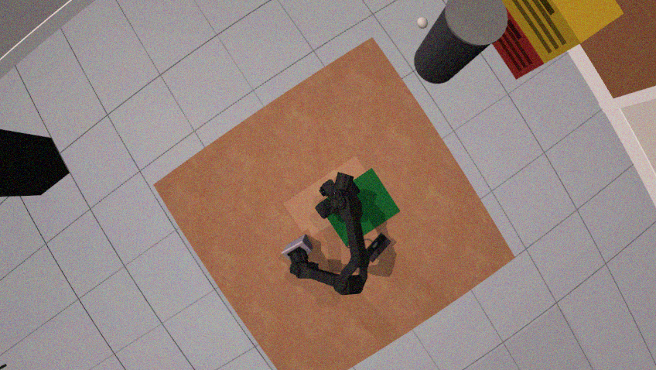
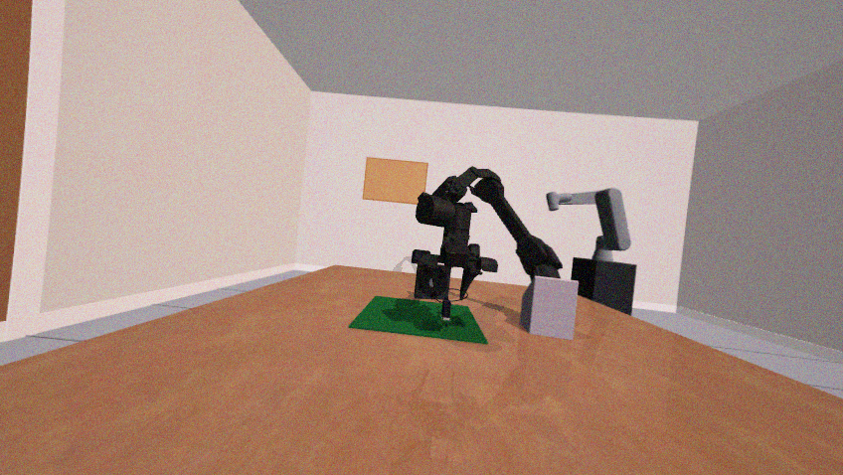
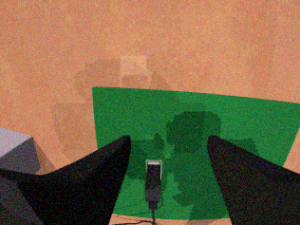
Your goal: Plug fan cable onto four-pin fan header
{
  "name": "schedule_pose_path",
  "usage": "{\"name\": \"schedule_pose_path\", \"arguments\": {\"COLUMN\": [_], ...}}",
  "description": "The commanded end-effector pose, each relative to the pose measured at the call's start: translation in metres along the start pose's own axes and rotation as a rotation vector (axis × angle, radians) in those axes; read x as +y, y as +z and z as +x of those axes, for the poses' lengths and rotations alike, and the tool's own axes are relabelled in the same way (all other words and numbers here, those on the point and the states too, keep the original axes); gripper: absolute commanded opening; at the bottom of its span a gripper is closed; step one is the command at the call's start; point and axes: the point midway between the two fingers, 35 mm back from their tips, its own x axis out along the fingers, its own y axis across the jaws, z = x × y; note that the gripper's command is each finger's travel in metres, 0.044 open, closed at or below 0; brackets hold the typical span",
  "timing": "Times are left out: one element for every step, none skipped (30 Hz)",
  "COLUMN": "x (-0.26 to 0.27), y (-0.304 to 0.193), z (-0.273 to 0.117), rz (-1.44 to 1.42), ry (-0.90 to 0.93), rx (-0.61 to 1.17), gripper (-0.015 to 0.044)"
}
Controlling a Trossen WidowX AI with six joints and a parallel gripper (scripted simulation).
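Note:
The green board lies flat on the table. The small black plug stands about upright at the white header, with nothing gripping it. Whether it is fully down is too small to tell. Its thin cable runs off toward the black fan. My gripper is open and empty above the board. Its fingers stand wide apart, and the plug shows between them in the wrist view, clear of both. In the top view the arm hides the fingertips and plug.
A pale grey block stands beside the arm's base, to the left of the board in the wrist view. The fan stands near the board's edge, with loose cable loops beside it. A paler rectangle marks the table beside the board.

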Motion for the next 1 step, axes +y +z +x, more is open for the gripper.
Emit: {"name": "schedule_pose_path", "arguments": {"x": [0.0048], "y": [0.0339], "z": [0.0037], "rz": [0.003], "ry": [0.010], "rx": [0.007], "gripper": [0.0260]}}
